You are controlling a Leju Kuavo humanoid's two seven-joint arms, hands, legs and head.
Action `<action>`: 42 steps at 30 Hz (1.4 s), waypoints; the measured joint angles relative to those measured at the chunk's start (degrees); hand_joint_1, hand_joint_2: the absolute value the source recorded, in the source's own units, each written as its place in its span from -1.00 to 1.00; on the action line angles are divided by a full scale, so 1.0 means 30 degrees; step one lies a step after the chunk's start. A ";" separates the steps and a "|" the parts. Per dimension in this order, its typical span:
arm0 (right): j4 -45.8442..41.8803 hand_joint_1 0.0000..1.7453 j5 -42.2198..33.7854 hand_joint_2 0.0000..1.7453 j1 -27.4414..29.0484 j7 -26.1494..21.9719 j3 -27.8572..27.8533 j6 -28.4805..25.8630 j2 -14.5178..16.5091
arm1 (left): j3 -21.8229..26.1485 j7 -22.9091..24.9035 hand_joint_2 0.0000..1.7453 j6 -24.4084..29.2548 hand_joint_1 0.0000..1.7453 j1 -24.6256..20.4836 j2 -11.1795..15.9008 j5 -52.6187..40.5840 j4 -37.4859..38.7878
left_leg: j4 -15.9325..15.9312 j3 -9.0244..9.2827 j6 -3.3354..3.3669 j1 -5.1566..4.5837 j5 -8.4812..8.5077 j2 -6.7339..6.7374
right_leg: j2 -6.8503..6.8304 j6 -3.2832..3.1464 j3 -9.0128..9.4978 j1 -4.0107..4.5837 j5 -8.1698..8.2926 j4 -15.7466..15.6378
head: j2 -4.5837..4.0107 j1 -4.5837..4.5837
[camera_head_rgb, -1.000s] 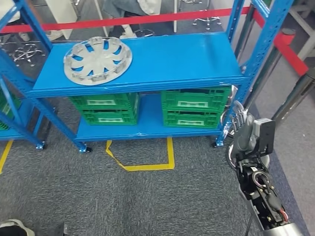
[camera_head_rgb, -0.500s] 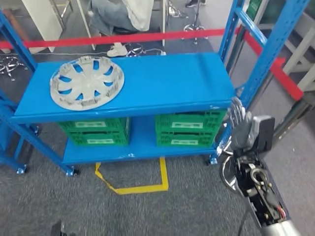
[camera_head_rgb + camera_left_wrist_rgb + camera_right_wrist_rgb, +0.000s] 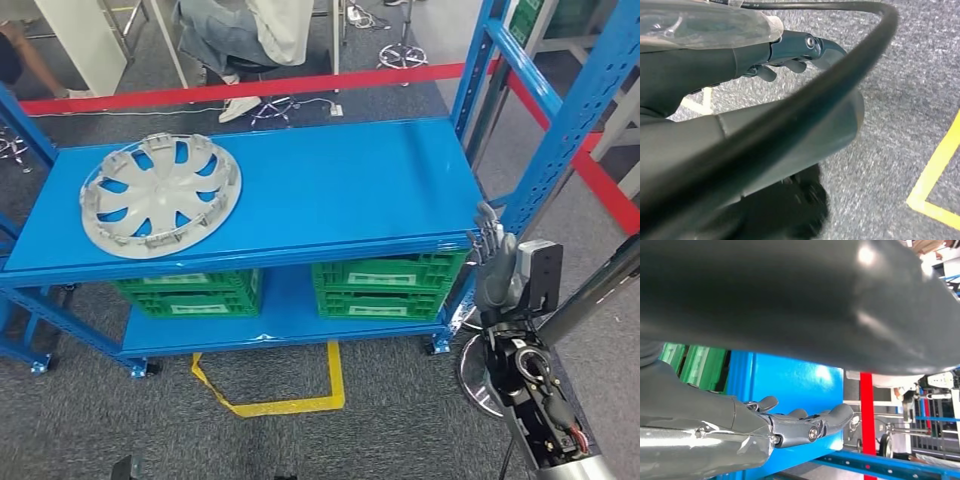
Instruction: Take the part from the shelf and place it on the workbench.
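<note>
The part is a silver wheel cover (image 3: 161, 193) lying flat on the left end of the blue shelf's top board (image 3: 340, 185). My right hand (image 3: 492, 258) hangs off the shelf's right front corner, far from the cover, fingers stretched out and holding nothing. In the right wrist view the right hand (image 3: 791, 424) has its fingers extended side by side before the blue board (image 3: 798, 385). In the left wrist view my left hand (image 3: 791, 55) hangs above grey carpet with its fingers loosely extended and nothing in them.
Green crates (image 3: 385, 285) (image 3: 189, 292) sit on the shelf's lower board. Blue uprights (image 3: 562, 125) rise at the right end. A red barrier tape (image 3: 249, 88) runs behind, with a seated person (image 3: 249, 25) beyond it. Yellow floor tape (image 3: 302, 400) marks the carpet in front.
The camera has moved closer and tilted, so the shelf sits lower and larger in the picture. My right hand stays near the shelf's right corner, holding nothing.
</note>
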 joint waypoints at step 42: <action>0.0179 -1.00 0.0900 -1.00 -0.0221 0.0430 0.0202 0.1138 -0.0046 | -0.0068 -0.0102 -1.00 0.0233 -1.00 -0.0079 -0.0109 0.0182 0.0131 | -0.5650 0.2441 0.0696 0.0234 0.2313 0.0114 | -0.0370 0.1173 -0.1632 -0.0269 -0.0923 0.1841 | 0.0002 -0.0262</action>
